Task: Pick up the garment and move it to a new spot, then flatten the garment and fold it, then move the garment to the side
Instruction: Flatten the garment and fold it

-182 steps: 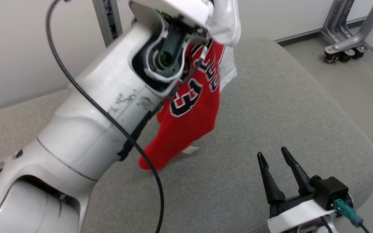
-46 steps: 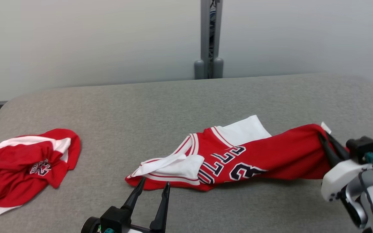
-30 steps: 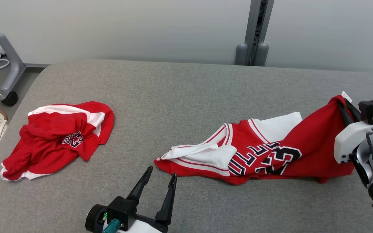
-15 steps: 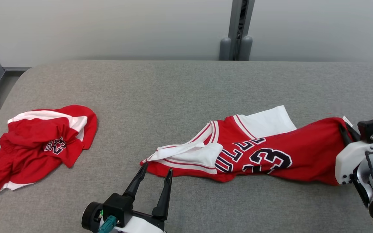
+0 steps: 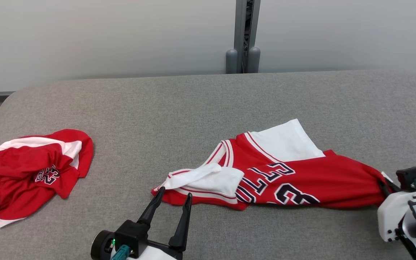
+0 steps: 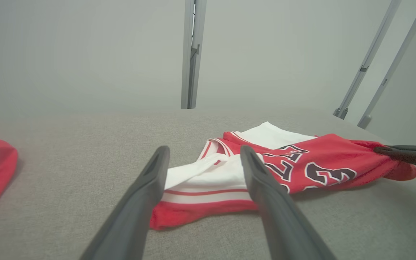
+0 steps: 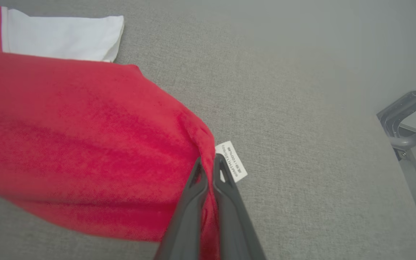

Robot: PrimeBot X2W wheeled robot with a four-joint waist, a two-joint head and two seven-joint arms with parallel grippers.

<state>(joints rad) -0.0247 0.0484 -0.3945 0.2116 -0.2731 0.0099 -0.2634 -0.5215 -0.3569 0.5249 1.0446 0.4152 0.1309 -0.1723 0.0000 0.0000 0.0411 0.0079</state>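
head view, garment [image 5: 302, 177]: red jersey with white trim and dark numerals, lying rumpled lengthwise on the right half of the counter [image 5: 179, 104]; white-striped end toward the left pincer, plain red end at the right pincer.
head view, left pincer [image 5: 175, 192]: fingers spread wide, holding nothing; tips at the near edge of the white-striped end, contact not clear.
head view, right pincer [image 5: 384, 185]: lower right, pinched on the red end; fabric drawn to a point there.
head view, second garment [image 5: 31, 177]: red and white, bunched in a heap at the far left of the counter, well apart from both pincers.
head view, post [image 5: 243, 36]: grey, upright against the wall behind the counter.
left wrist view, left pincer: two dark fingers wide apart, low over the counter; white-striped end of the garment between and just beyond the tips.
left wrist view, right pincer: at the right edge, fingers together on the red end, shadow beneath the fabric there.
right wrist view, right pincer: fingers nearly touching, a fold of red fabric clamped between them.
right wrist view, label [image 7: 231, 161]: small, white, printed, just beside the fingertips at the garment's edge.
right wrist view, garment: red body spreading to the left of the view, white panel at the top.
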